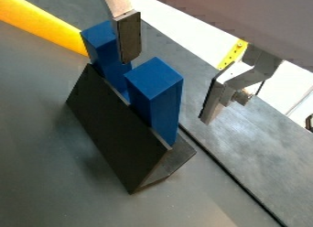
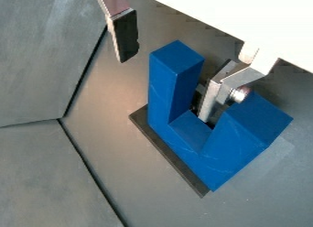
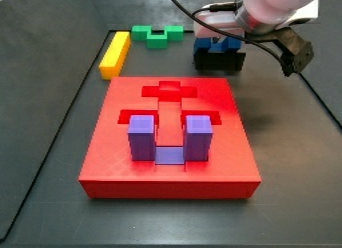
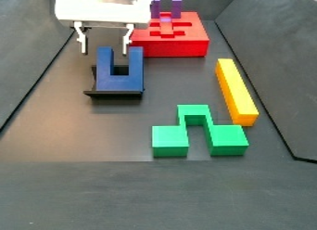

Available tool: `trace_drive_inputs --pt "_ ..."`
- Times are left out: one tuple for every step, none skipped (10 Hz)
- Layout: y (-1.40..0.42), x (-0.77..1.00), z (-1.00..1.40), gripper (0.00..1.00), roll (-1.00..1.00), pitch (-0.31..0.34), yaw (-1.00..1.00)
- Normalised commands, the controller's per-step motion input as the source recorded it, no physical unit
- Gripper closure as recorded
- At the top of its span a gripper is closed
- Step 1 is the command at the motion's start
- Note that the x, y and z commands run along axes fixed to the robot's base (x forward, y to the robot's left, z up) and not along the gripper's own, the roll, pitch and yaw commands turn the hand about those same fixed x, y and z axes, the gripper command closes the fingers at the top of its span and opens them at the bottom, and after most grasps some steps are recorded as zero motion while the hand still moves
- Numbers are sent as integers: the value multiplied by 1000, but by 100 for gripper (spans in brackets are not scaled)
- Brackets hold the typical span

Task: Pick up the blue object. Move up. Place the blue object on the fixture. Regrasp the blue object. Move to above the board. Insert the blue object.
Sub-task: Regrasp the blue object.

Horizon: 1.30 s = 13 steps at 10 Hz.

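On the dark floor, behind the board point(image 3: 171, 132), toward its right end: the fixture point(image 4: 115, 89), black, carrying the blue object point(image 4: 119, 70), prongs up. Gripper point(image 4: 104, 41): directly above the blue object, jaws spread, nothing held; in a wrist view one finger point(image 2: 124, 35) stands outside a prong, another point(image 2: 230, 89) sits in the gap between the prongs. Board: red, slotted, with purple U-block point(image 3: 164, 137) seated in it. Yellow bar point(image 4: 235, 89): beside the board. Green notched block point(image 4: 196, 131): near the yellow bar, apart from the fixture.
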Motion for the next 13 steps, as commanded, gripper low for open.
trace_drive_inputs --pt "-74 0 -143 0 3 9 0" --pt "0 0 -186 0 0 0 0" --pt "0 0 -194 0 -49 0 0" --pt "0 0 -34 0 -40 9 0" --pt "0 0 -180 0 0 0 0" --pt "0 0 -209 0 0 0 0" --pt "0 0 -263 0 0 0 0" --pt "0 0 0 0 0 86 0" --pt "0 0 0 0 0 0 0" --pt "0 0 0 100 0 0 0" --pt "0 0 0 100 0 0 0" --pt "0 0 0 100 0 0 0" --pt "0 0 0 100 0 0 0"
